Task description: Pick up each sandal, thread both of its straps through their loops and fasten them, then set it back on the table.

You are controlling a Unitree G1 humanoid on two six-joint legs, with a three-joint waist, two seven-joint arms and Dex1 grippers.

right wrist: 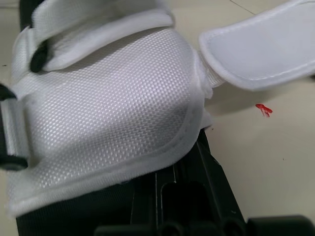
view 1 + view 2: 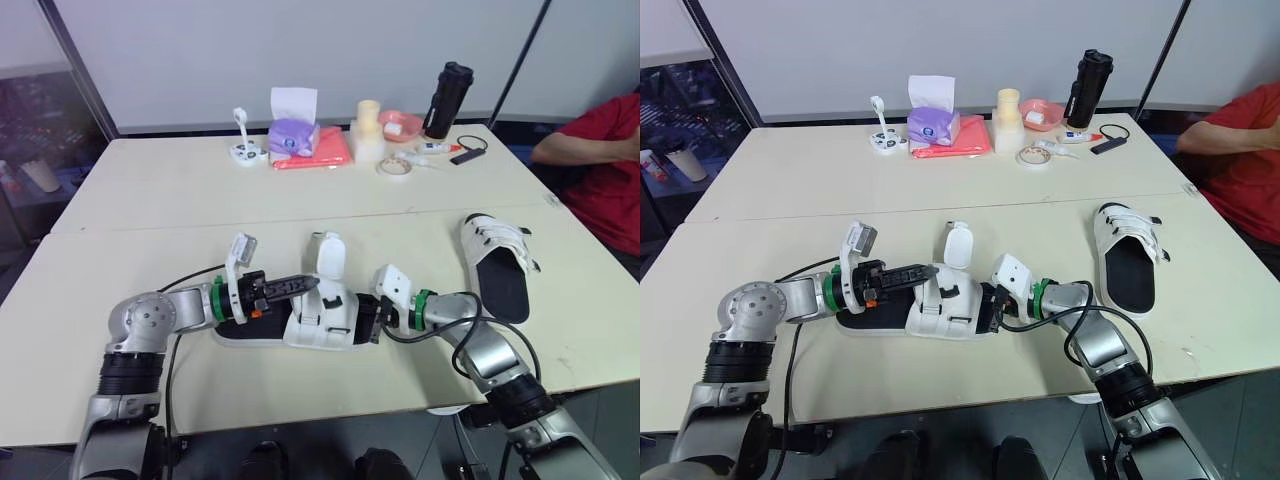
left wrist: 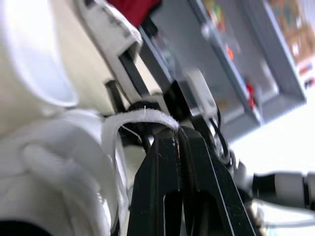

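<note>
Left gripper (image 2: pixel 310 283) low over the near sandal (image 2: pixel 320 328), which lies on the table (image 2: pixel 150 230) by its front edge. Right gripper (image 2: pixel 366 322) against that sandal's other end, one strap (image 2: pixel 328 255) upright between them. Second sandal (image 2: pixel 497 265) flat, well apart to the right.

Left wrist: fingers (image 3: pixel 162 172) pressed together, white band (image 3: pixel 142 117) arched over their tips.

Right wrist: woven upper (image 1: pixel 113 93) close ahead, loose flap (image 1: pixel 256 54) beside it; grip impossible to tell.

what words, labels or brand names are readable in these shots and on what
No text can be read anywhere.
purple tissue box: print too small to read.
white tube: label too small to read.
near sandal, far sandal: no marking shows.
</note>
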